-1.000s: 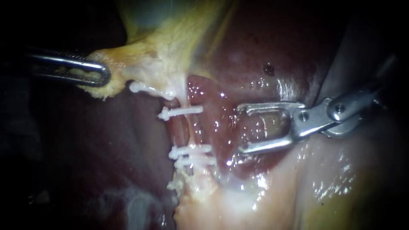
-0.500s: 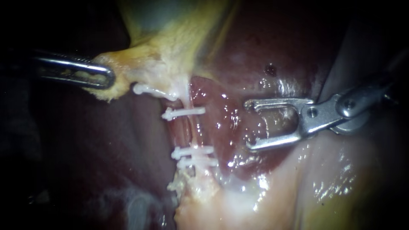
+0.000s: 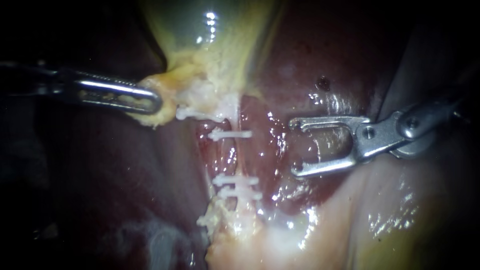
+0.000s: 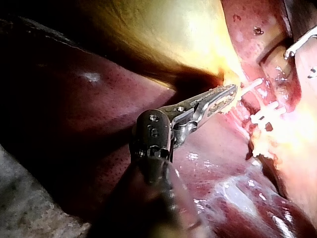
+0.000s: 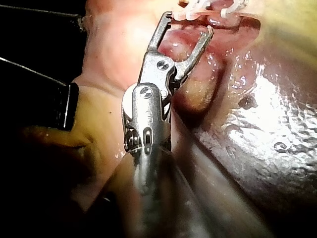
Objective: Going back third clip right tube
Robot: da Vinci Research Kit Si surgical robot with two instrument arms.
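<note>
Endoscope: right instrument [image 3: 294,147] jaws spread, empty, mouth facing clips [image 3: 235,179] on tube [image 3: 227,157], clear gap between. Tube runs up-down, clips crosswise. Cannot tell which clip is third. Left instrument [image 3: 152,102] jaws clamped on gallbladder [image 3: 220,50] fringe beside top clip.

Left wrist: clips just ahead of left instrument tip.

Right wrist: clips just beyond open jaw tips, apart. Withdrawal path judged back along own shaft.

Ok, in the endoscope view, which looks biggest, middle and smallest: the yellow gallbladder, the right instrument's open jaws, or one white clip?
1. Gallbladder: biggest, filling the top middle.
2. Right instrument, its open jaws: middle, though they may sit nearer the camera, so that is less sure.
3. White clip: clearly smallest.
</note>
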